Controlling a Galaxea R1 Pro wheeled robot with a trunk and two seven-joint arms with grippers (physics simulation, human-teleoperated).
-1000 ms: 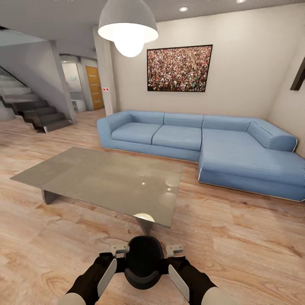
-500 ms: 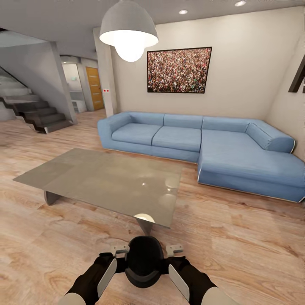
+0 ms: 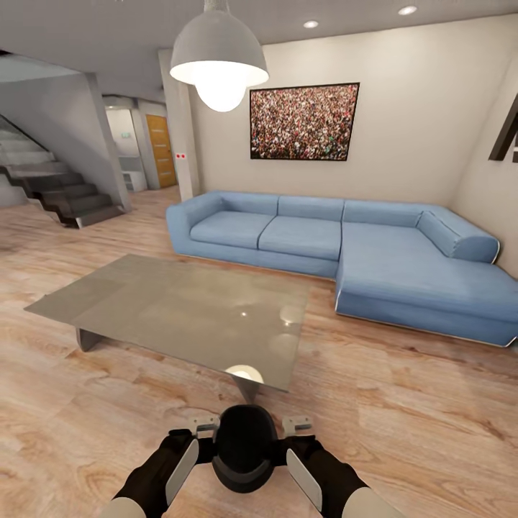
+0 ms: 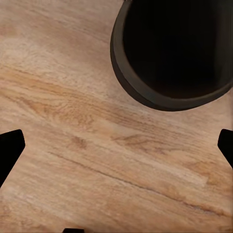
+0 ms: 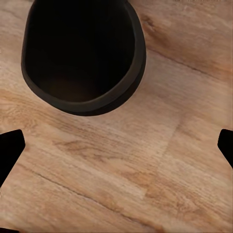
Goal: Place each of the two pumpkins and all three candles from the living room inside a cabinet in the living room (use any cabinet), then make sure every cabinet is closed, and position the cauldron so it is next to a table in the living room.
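Note:
The cauldron (image 3: 244,446), a black round pot with a thick rim, sits between my two forearms at the bottom of the head view, just short of the table's near corner. The left wrist view has its dark mouth (image 4: 177,48) over the plank floor, and so does the right wrist view (image 5: 82,53). My left gripper (image 4: 116,145) is open, its black fingertips (image 4: 9,150) far apart with only floor between them. My right gripper (image 5: 116,145) is open likewise. Whether the cauldron rests on the floor I cannot tell. Pumpkins, candles and cabinet are out of view.
A low grey glass-topped table (image 3: 180,302) stands just ahead. Behind it is a blue corner sofa (image 3: 345,244) under a framed picture (image 3: 304,120). Stairs (image 3: 57,191) rise at the far left. A pendant lamp (image 3: 218,57) hangs overhead. Open plank floor lies to the right.
The whole head view has shifted slightly, so the camera moved; the table and sofa sit a little differently in the picture. The cauldron keeps its place between my arms.

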